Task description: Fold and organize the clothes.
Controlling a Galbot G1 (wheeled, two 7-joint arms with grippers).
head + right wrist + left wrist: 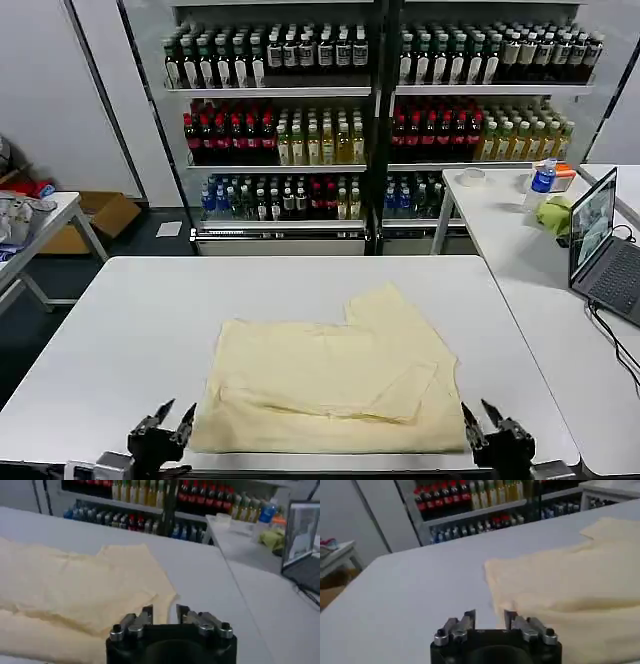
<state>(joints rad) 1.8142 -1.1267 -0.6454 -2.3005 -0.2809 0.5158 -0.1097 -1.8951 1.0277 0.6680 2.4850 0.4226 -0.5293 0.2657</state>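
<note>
The clothes, one pale cream-yellow T-shirt (335, 375), lie partly folded in the middle of the white table (140, 310), with a sleeve sticking out toward the far right. My left gripper (175, 414) stands open at the table's near edge, just off the shirt's near-left corner (495, 577). My right gripper (478, 411) is open too, at the near edge beside the shirt's near-right corner (150, 587). Nothing is between either pair of fingers.
A second white table (500, 215) on the right carries an open laptop (600, 245), a water bottle (541, 182) and a green cloth (555, 213). Drink coolers (370, 110) stand behind. Another table with a cloth heap (20, 215) is at far left.
</note>
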